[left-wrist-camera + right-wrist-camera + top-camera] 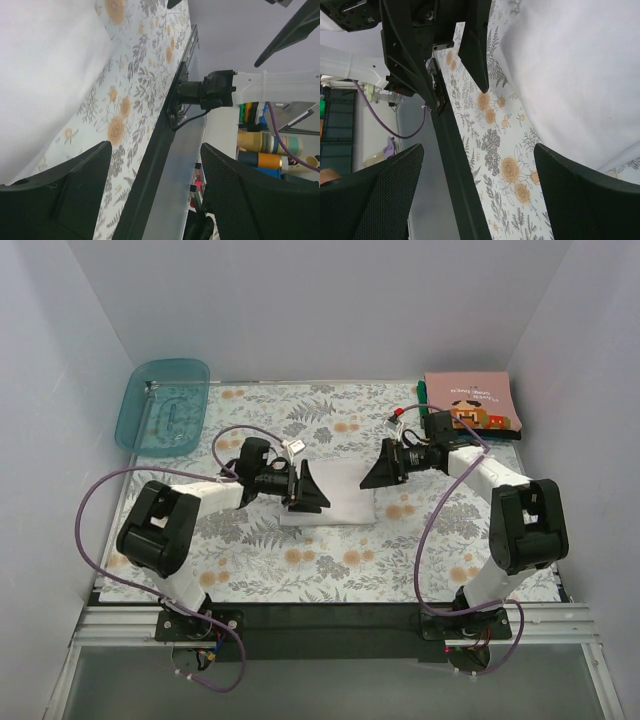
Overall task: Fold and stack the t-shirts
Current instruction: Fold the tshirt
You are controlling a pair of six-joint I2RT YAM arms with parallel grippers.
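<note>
Our two grippers face each other over the table's middle, jaws spread wide, holding nothing: left gripper [314, 486] at the left edge of the white tee [345, 500], right gripper [375, 465] above its far right corner. We count one folded white tee, one pink tee [470, 405] atop a green one [422, 390] in the far right corner, and one tray [163, 405] in the far left corner.

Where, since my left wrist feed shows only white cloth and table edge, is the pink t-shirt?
Observer: The pink t-shirt lies folded at the far right corner of the table.
Operator: And the right gripper?
Observer: The right gripper is open over the right edge of the white t-shirt, holding nothing.
Operator: The tray?
Observer: The teal tray sits at the far left corner.
</note>
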